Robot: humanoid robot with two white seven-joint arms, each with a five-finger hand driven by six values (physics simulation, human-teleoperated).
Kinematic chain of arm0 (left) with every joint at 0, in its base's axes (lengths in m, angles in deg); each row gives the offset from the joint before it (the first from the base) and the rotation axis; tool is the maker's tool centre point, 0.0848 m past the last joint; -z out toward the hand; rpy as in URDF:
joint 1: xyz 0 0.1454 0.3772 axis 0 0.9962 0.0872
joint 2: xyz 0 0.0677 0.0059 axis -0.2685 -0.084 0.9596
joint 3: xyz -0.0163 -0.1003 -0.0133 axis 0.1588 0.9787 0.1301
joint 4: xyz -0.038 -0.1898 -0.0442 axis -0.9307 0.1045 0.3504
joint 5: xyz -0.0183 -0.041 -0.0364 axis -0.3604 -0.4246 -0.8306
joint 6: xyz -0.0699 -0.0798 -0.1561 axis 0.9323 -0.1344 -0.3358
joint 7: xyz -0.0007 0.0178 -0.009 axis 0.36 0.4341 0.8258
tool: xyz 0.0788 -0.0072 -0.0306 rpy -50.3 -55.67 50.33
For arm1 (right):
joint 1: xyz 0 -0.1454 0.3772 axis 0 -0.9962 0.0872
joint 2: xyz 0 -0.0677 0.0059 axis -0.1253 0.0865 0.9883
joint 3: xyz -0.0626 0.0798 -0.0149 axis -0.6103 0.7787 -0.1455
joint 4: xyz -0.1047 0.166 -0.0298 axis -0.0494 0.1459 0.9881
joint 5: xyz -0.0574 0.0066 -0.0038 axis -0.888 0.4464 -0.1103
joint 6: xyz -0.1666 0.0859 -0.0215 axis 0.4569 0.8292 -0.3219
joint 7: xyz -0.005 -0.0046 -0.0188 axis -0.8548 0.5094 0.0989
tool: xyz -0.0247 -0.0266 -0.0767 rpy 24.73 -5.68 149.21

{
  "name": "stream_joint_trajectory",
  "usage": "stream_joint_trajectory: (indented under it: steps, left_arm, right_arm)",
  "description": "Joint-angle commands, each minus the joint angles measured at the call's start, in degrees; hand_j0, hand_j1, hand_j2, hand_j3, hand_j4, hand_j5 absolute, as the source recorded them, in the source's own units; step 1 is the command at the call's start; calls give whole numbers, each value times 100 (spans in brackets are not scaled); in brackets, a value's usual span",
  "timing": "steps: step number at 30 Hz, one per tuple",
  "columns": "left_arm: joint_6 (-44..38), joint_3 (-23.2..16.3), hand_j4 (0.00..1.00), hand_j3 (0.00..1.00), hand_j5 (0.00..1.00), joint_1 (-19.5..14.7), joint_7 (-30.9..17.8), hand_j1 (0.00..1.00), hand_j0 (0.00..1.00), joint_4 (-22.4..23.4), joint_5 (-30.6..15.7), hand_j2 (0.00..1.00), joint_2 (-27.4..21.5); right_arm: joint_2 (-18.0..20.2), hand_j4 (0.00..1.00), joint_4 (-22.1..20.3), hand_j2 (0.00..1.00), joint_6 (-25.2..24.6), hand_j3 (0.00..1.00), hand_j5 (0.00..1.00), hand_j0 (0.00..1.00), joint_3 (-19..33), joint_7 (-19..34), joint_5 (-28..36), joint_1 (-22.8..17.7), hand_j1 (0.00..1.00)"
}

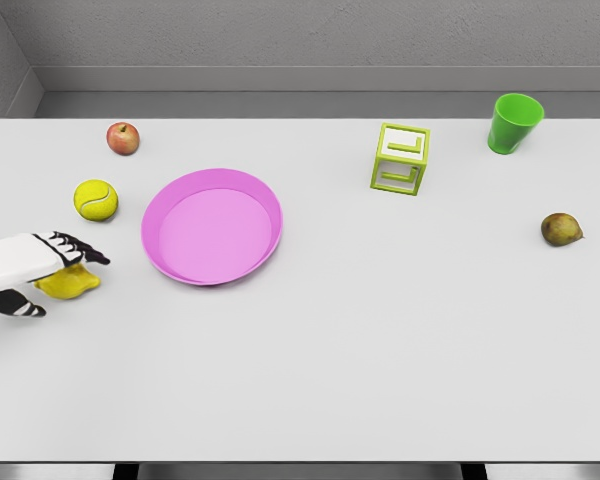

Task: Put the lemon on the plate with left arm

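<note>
Yellow lemon (68,283) sits under my left robot hand (42,268), fingers curled over it from above so I can carry it to the pink plate (263,196) just beside.

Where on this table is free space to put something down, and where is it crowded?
Free: the whole near half of the table, and the stretch between the plate and the cube frame. Crowded: the left side, around the apple, tennis ball, lemon and left hand.

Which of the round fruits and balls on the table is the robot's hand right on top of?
The yellow lemon, under the left hand beside the pink plate. The yellow-green tennis ball, red apple and brown pear lie untouched.
</note>
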Motion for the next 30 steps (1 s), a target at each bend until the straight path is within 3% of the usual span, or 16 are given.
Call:
stream_joint_trajectory:
  steps: [1,15,26,28,30]
  left_arm:
    - [-14,-8,96,96,96,0,2,96,96,-3,-27,96,33]
    - [-14,-96,95,95,95,-141,2,95,95,6,245,95,183]
    - [-14,-149,95,95,95,-281,2,95,95,314,421,95,306]
    - [-14,-158,91,91,91,-299,2,91,91,314,421,91,306]
    - [-14,-219,80,80,80,-325,2,80,80,305,456,80,306]
  right_arm:
    - [0,100,1,100,2,100,100,100,0,0,1,0,100]
    - [0,100,1,100,-7,100,100,100,0,0,1,0,100]
    - [0,100,1,100,2,100,100,100,0,0,1,0,100]
    - [0,100,1,100,2,100,100,100,0,0,1,0,100]
    - [0,100,1,100,-7,100,100,100,0,0,1,0,100]
